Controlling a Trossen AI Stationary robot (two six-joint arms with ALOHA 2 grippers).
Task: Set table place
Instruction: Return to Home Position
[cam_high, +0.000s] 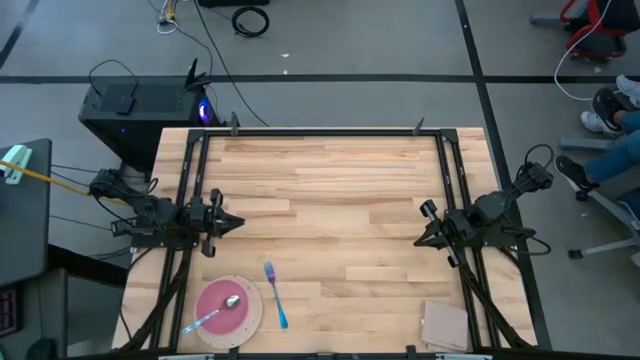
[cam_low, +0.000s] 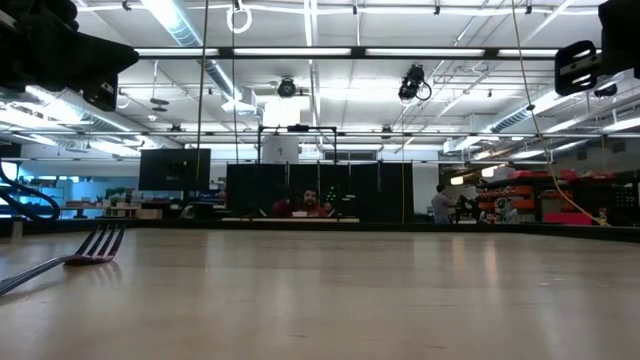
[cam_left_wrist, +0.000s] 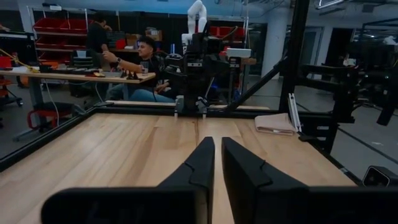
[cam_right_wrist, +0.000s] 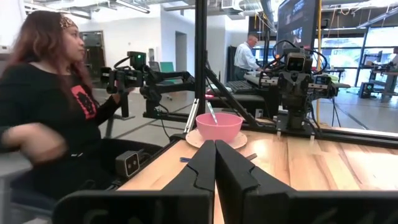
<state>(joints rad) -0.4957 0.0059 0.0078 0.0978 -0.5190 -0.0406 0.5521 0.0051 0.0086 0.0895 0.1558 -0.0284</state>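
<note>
The round off-white plate (cam_high: 250, 325) lies near the table's near left corner. The pink bowl (cam_high: 222, 304) stands on it, and the silver spoon (cam_high: 228, 303) rests in the bowl with its handle over the rim. The teal-handled fork (cam_high: 275, 296) lies flat on the wood just right of the plate; its tines also show in the low view (cam_low: 95, 245). The right wrist view shows the bowl (cam_right_wrist: 219, 126) on the plate (cam_right_wrist: 236, 142). My left gripper (cam_high: 236, 222) hovers shut and empty at the left side, and my right gripper (cam_high: 420, 238) hovers shut and empty at the right side.
A tan square pad (cam_high: 445, 325) lies at the near right corner and also shows in the left wrist view (cam_left_wrist: 273, 123). Black rails (cam_high: 320, 131) frame the table. A person in black (cam_right_wrist: 50, 106) sits beyond the table's edge. Bare wood (cam_high: 330, 200) spans the middle and far part.
</note>
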